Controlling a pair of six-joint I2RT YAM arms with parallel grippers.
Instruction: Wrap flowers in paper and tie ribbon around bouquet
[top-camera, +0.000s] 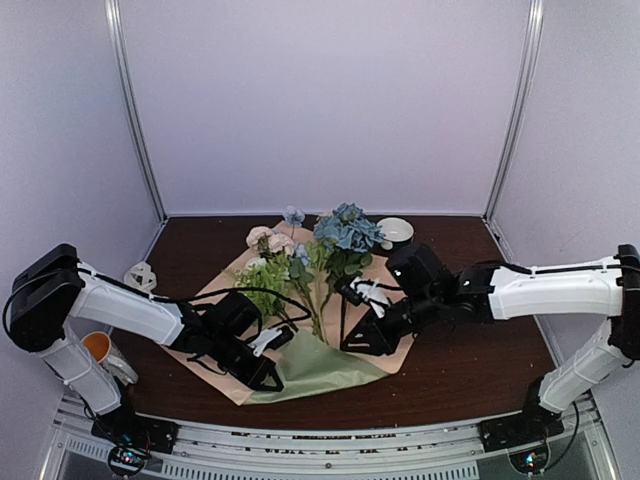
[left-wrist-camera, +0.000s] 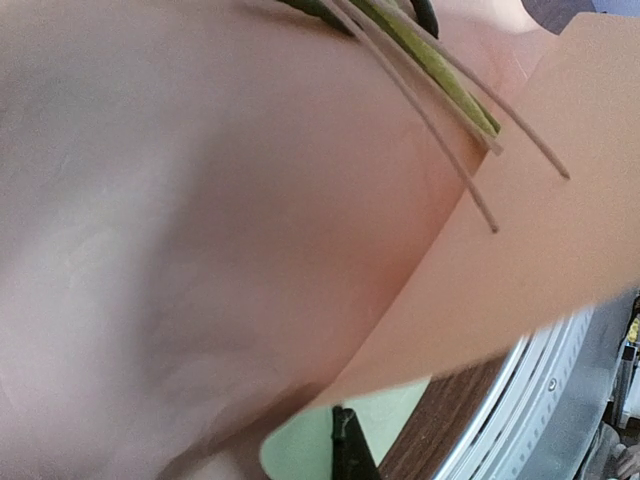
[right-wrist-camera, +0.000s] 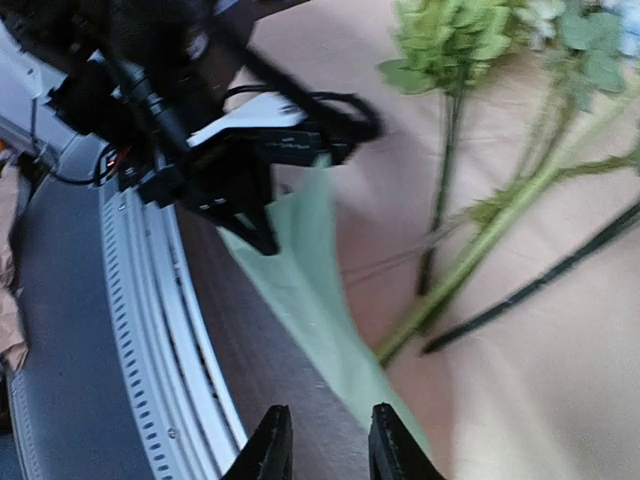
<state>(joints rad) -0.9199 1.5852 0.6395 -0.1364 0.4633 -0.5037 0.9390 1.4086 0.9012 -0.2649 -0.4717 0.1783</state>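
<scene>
The paper lies flat on the table, tan face up, with its near corner folded over so the sage-green face shows. The flowers lie on it, blooms at the far side and stems pointing toward me. My left gripper is shut on the paper's near edge; in the left wrist view one black finger rests against the green face below the lifted tan sheet. My right gripper hangs open and empty over the wood beside the green fold. A white looped strip, perhaps the ribbon, lies far left.
A white bowl stands behind the blooms at the back right. An orange cup sits by the left arm's base. The metal rail of the table's near edge runs close to both grippers. White walls enclose three sides.
</scene>
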